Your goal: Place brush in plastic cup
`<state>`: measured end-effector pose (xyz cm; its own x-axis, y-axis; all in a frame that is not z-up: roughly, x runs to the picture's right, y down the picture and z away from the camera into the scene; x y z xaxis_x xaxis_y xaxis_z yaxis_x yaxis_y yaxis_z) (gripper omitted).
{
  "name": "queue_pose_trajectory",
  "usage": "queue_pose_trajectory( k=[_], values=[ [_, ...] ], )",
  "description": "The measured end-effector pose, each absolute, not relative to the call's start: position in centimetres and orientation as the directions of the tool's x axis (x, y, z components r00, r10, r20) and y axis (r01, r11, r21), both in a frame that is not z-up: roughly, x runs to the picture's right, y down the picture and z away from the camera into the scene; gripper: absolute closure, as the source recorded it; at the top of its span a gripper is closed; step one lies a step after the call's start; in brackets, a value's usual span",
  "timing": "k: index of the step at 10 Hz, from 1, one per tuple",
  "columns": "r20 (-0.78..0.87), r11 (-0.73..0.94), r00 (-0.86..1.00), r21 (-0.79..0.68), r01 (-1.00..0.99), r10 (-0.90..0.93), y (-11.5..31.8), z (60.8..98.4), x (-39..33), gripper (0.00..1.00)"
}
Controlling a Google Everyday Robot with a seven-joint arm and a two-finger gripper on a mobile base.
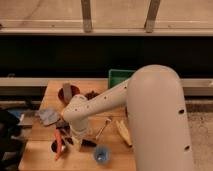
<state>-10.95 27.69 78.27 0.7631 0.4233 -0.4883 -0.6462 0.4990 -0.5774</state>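
The brush [90, 143] is a slim dark shape lying on the wooden table [40, 155], just left of and above the plastic cup [101, 154], a small blue cup near the front edge. My white arm reaches in from the right and bends down at the wrist. The gripper [77, 139] points down at the table, right over the middle of the brush. Part of the brush is hidden behind it. I cannot make out whether the brush is held.
A black cup with an orange carrot [57, 145] stands left of the gripper. A silver fork [103, 127] and a pale yellowish object [122, 131] lie right of it. A grey cloth [47, 116], a red bowl [67, 92] and a green bin [120, 77] sit farther back.
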Motion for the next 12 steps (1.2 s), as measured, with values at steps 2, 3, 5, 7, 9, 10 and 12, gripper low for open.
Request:
queue_pose_trajectory(
  k=[2,3,5,7,9,10,12],
  values=[
    [-0.49,0.498,0.761,-0.575,-0.649,0.426,27.5,78.2,-10.8,0.74],
    [-0.495,0.498,0.758,-0.572,-0.652,0.425,27.5,78.2,-10.5,0.84],
    [-0.494,0.496,0.759,-0.574,-0.651,0.424,27.5,78.2,-10.6,0.99],
    [-0.472,0.498,0.76,-0.574,-0.65,0.447,26.9,77.8,-10.2,1.0],
    [-0.439,0.511,0.76,-0.564,-0.648,0.479,24.8,76.6,-10.0,1.0],
    [-0.415,0.525,0.763,-0.557,-0.644,0.496,23.3,75.7,-10.0,1.0],
    [-0.363,0.554,0.772,-0.544,-0.63,0.521,20.7,74.1,-10.3,1.0]
  ],
)
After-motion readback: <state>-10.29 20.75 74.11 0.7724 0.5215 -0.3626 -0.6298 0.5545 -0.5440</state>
